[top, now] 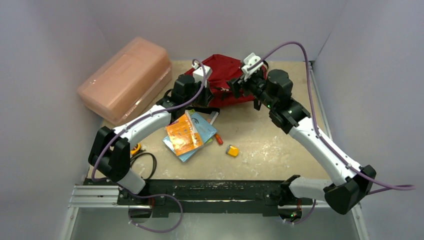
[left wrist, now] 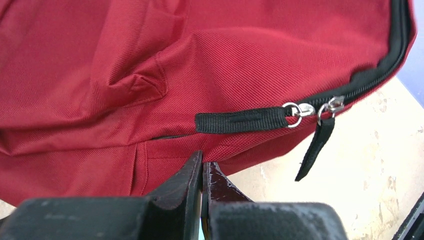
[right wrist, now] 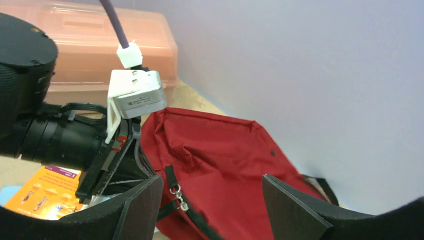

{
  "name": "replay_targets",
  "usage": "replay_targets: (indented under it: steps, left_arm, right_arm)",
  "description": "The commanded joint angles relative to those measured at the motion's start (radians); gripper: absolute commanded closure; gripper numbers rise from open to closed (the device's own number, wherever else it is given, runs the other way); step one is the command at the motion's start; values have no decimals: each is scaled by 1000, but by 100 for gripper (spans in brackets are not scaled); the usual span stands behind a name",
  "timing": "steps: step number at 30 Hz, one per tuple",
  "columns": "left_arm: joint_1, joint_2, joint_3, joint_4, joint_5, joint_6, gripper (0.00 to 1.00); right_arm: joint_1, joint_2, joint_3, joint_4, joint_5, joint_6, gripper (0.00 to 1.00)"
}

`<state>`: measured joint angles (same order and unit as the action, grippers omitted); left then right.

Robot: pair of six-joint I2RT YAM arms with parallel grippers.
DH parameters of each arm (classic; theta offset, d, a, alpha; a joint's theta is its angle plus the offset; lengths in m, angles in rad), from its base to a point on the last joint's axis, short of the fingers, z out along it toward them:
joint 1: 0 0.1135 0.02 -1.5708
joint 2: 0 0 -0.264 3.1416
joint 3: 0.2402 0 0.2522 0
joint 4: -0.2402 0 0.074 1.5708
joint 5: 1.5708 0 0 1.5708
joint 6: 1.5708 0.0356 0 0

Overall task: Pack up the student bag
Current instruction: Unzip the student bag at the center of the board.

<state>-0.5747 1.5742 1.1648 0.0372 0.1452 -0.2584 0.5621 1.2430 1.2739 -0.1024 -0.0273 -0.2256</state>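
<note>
Opening step, I judge: student bag [left wrist: 150,65] zipped; left gripper [left wrist: 202,170] pinched closed on the bag's fabric; right gripper [right wrist: 212,177] spread wide, empty, should next pinch zipper pull [right wrist: 177,196].

The student bag [left wrist: 150,60] just ahead of the black left hand [left wrist: 203,167] is dark red with a fine diagonal weave. Its zipper [left wrist: 385,65] and pull tab [left wrist: 240,120] are black, the rings silver. Behind that hand, an orange printed packet [top: 184,132] lies on a light blue booklet [top: 206,127], with a yellow block [top: 232,150] nearby. To the hand's left, the box [top: 127,77] is translucent pink. The bench [top: 270,145] is tan, flecked white.
</note>
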Motion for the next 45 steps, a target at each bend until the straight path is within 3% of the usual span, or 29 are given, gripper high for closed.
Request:
replay_targets:
  steps: [1,3,5,10,17,20,29,34,36,38,42,45]
  left_arm:
    - [-1,-66,4,37,4,-24,100]
    - [-1,-65,13,24,9,-35,100]
    - [-1,-64,19,19,22,-44,100]
    - [0,-69,22,17,51,-51,100]
    - [1,-71,30,5,62,-43,100]
    - [0,-74,32,1,67,-45,100]
    - [2,-77,33,6,97,-58,100]
    - [1,-83,32,7,101,-58,100]
    - [3,-83,32,7,101,-58,100]
    - [7,-82,31,7,100,-59,100]
    - [24,-79,33,7,104,-76,100]
    - [40,-76,32,7,98,-85,100]
  right_arm:
    - [-1,-72,-48,140,-106,-109,24]
    - [16,-73,-58,126,-122,-60,27]
    - [54,-76,-85,106,-125,-110,28]
    - [190,-115,-311,145,-9,-607,23]
    - [203,-123,-410,191,-36,-837,25]
    - [205,-106,-468,275,33,-952,24]
    - [204,-35,-533,547,84,-1039,25]
    - [213,16,-511,599,60,-1002,29]
    - [216,14,-512,634,62,-965,36]
    - [216,9,-510,653,64,-926,50]
    - [216,-1,-539,733,86,-824,100]
    - [213,-15,-575,784,79,-726,100]
